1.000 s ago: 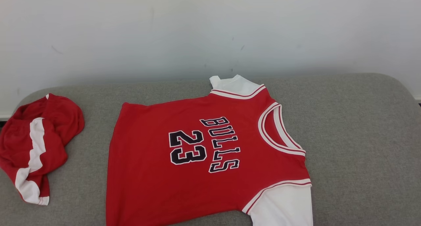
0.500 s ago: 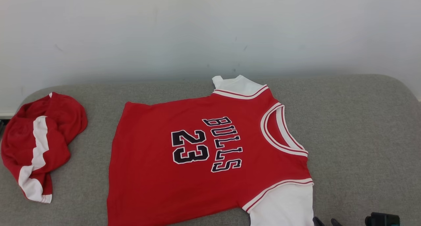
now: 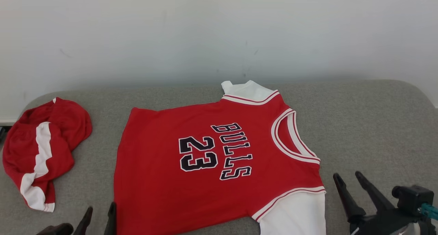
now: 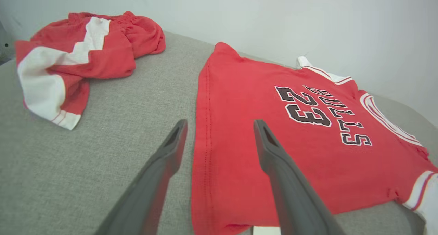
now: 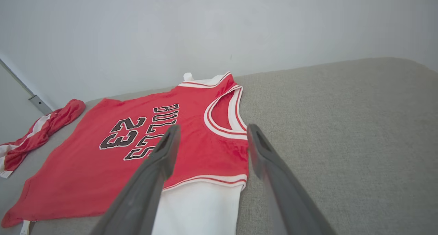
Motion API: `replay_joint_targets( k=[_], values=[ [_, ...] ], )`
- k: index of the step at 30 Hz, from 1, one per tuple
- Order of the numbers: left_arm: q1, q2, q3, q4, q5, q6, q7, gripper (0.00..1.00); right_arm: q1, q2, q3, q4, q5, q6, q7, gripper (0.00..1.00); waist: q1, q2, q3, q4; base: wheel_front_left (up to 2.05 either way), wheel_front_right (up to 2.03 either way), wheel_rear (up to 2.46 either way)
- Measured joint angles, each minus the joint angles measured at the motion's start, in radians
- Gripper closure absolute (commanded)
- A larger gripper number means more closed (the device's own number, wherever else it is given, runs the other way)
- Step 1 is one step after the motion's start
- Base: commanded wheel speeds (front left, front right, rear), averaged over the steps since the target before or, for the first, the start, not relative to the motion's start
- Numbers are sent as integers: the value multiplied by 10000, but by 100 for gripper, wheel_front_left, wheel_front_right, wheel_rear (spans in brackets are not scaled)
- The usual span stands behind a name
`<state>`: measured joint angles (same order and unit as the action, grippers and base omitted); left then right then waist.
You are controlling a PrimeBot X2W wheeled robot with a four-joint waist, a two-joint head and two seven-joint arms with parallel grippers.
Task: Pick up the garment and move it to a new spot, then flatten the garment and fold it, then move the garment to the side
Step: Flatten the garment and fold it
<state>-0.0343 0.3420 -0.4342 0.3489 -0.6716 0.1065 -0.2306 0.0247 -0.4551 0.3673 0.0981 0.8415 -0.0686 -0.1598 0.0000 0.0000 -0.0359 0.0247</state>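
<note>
The garment (image 3: 205,170), a red jersey with white sleeves and "BULLS 23" in black, lies spread flat on the grey cushioned surface (image 3: 376,125), neck to the right. My left gripper (image 3: 101,207) is open at the jersey's near left hem corner; in the left wrist view the gripper (image 4: 220,122) straddles the hem edge of the jersey (image 4: 273,132) from above. My right gripper (image 3: 347,175) is open just right of the near white sleeve (image 3: 294,211). In the right wrist view this gripper (image 5: 214,127) hovers over the collar side of the jersey (image 5: 137,153). Neither holds anything.
A crumpled pair of red shorts (image 3: 41,149) with a white stripe lies at the left end of the surface, also in the left wrist view as shorts (image 4: 78,64). A pale wall (image 3: 219,33) stands right behind the surface. Bare grey fabric spreads to the right of the jersey.
Both grippers have risen into the head view from its bottom edge, the right one first, and stand open. The picture shifted slightly; the jersey and shorts lie as before.
</note>
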Motion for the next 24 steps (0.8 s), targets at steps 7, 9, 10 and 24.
replay_joint_targets(
  k=[7, 9, 10, 24],
  values=[
    [-126, -213, 646, -702, 347, 167, -140, 0, -997, 52, 61, 36, -2010, -476, -752, 0, 0, 0, 44, -243, 0, 0, 0],
    [-118, -245, 757, -777, 433, 167, -165, 0, -995, 192, 13, 146, -2251, -537, -782, 0, 0, 0, 62, -312, 0, 0, 0],
    [-108, -257, 823, -802, 477, 169, -165, 0, -996, 255, -19, 194, -2383, -546, -786, 0, 0, 0, 69, -343, 0, 0, 0],
    [314, -600, 1697, -683, 2249, 176, -169, 0, -989, 727, -731, 1139, -3996, -558, -869, 0, 0, 0, 118, -420, 0, 0, 0]
  ],
)
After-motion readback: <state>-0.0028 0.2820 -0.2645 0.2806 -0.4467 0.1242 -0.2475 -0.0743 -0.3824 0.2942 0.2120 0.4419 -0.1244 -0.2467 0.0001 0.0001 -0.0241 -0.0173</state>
